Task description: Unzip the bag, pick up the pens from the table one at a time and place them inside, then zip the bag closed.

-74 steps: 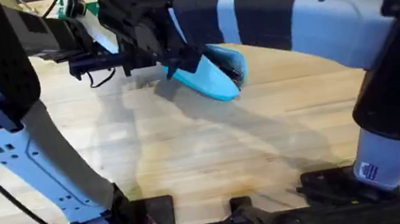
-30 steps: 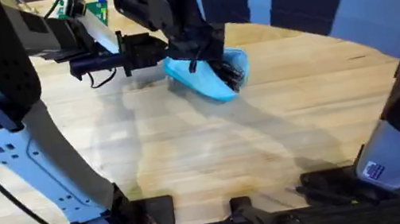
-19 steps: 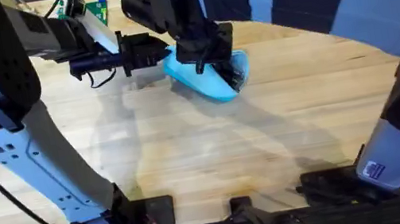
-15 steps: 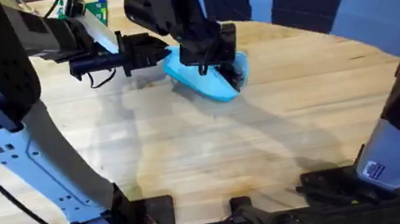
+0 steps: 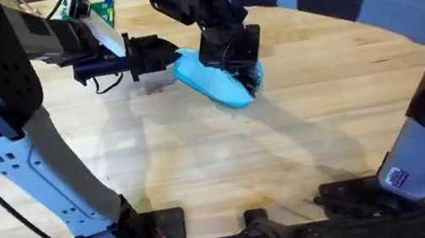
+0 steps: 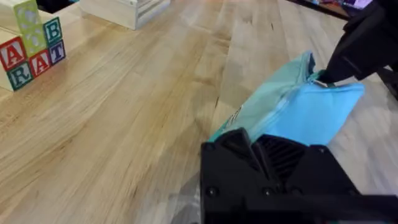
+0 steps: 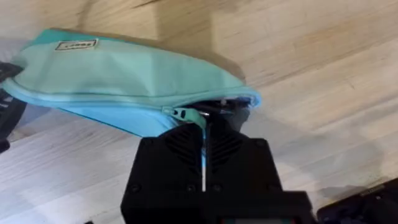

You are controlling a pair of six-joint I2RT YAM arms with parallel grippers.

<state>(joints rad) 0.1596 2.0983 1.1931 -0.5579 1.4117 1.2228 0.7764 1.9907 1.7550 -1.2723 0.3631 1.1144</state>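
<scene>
The light-blue bag (image 5: 214, 86) lies on the table (image 5: 204, 172) toward the back centre. My left gripper (image 5: 158, 57) is shut on the bag's left end, and the bag (image 6: 292, 109) stretches away from its fingers (image 6: 249, 152) in the left wrist view. My right gripper (image 5: 229, 50) stands over the bag's right end, shut on the pull cord just behind the zipper pull (image 7: 186, 114). The zip runs shut along most of the bag (image 7: 124, 74). A short dark gap (image 7: 233, 107) stays open at the end. The pens are hidden.
Lettered toy blocks (image 6: 31, 46) and a pale wooden crate (image 6: 124, 9) stand off to the rear, the crate farther right. A green item (image 5: 103, 12) lies by the left arm at the table's back edge. Both arms' bases sit along the near edge.
My right gripper has slid along the bag from its left part to its right end, drawing the zipper pull with it. The left gripper has held the bag's left end still.
</scene>
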